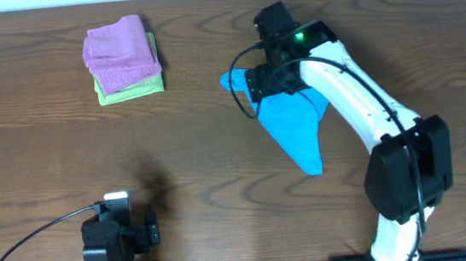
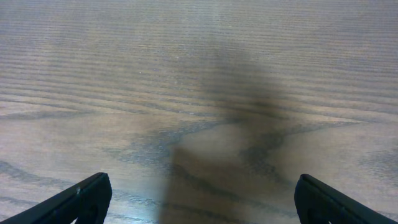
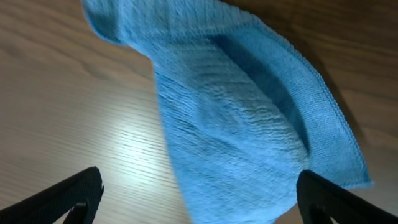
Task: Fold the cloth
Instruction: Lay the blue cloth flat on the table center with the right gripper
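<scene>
The sky-blue cloth [image 1: 297, 123] lies crumpled on the wooden table right of centre, in a rough triangle tapering toward the front. My right gripper [image 1: 271, 62] hovers over its far end, partly hiding it. In the right wrist view the cloth [image 3: 239, 118] fills the middle in a long bunched fold, and the right gripper [image 3: 199, 199] is open above it with the fabric between the spread fingers, not gripped. My left gripper [image 1: 144, 229] hovers near the front left edge. In the left wrist view the left gripper [image 2: 202, 199] is open and empty over bare wood.
A purple folded cloth [image 1: 119, 53] sits on a light green folded cloth [image 1: 139, 87] at the back left. The right arm [image 1: 359, 101] stretches from the front right over the cloth. A black cable [image 1: 30, 244] loops beside the left arm base.
</scene>
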